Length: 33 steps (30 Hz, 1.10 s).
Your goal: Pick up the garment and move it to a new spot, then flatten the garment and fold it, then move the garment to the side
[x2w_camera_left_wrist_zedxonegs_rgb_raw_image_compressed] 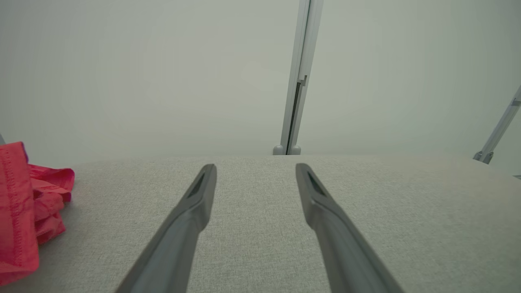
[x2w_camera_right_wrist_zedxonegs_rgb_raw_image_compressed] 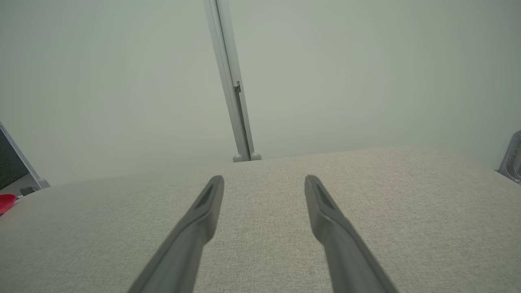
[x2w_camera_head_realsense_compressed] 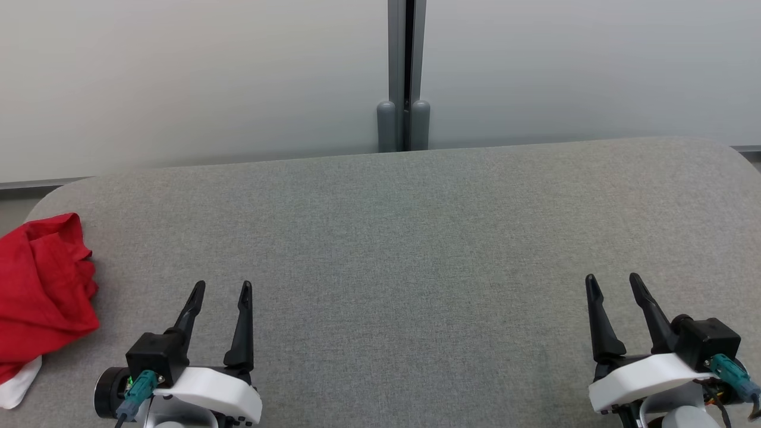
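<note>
The garment is a crumpled red heap with a white patch at its near end, lying at the left edge of the grey fabric-covered table. In the left wrist view the garment shows at the left border, and a sliver of the garment shows at the far left of the right wrist view. My left gripper stands open just right of the heap, apart from it, with nothing between its fingers. My right gripper is open over the table's right side, far from the cloth.
A pale wall with a grey vertical post stands right behind the table's far edge. The table's corners are rounded, and the left edge runs close beside the garment. A slanted metal strut shows at the right.
</note>
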Available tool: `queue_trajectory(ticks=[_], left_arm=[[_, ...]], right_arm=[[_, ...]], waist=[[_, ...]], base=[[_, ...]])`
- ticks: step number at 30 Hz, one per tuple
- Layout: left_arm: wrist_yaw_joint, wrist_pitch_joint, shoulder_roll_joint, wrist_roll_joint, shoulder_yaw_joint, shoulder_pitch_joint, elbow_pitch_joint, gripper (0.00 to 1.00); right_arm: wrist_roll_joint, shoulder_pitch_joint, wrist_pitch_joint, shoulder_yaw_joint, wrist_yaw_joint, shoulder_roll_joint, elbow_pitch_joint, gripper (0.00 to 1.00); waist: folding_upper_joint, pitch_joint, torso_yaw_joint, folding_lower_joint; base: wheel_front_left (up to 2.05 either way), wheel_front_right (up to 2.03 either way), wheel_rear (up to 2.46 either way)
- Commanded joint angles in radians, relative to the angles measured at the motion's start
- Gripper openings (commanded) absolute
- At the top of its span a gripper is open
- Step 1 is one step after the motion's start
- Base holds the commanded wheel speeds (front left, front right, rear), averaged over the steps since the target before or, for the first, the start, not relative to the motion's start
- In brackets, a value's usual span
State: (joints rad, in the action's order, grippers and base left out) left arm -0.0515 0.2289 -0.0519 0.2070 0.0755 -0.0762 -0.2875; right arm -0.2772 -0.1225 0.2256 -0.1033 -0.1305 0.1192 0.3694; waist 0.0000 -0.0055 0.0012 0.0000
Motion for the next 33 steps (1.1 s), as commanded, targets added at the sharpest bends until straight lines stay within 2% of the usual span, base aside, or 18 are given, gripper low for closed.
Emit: queue_trajectory(ticks=[1,18,33], left_arm=[[0.007,0.005,-0.005,-0.02,0.0,-0.001,0.001,1.0],[0.023,0.036,-0.002,-0.084,0.01,-0.003,-0.052,1.0],[0.033,0.037,0.0,-0.03,0.016,-0.014,-0.099,1.0]], right_arm=[[0.017,-0.008,0.01,-0.001,0.0,0.003,0.001,1.0],[0.066,-0.013,0.037,-0.006,0.0,-0.005,0.037,1.0],[0.014,-0.021,0.034,-0.012,0.0,0.001,0.065,1.0]], waist=[[0.0,-0.001,0.0,0.0],[0.0,-0.006,0.005,0.0],[0.0,-0.014,0.003,0.0]], base=[[0.0,0.0,0.0],[0.0,0.0,0.0],[0.0,0.0,0.0]])
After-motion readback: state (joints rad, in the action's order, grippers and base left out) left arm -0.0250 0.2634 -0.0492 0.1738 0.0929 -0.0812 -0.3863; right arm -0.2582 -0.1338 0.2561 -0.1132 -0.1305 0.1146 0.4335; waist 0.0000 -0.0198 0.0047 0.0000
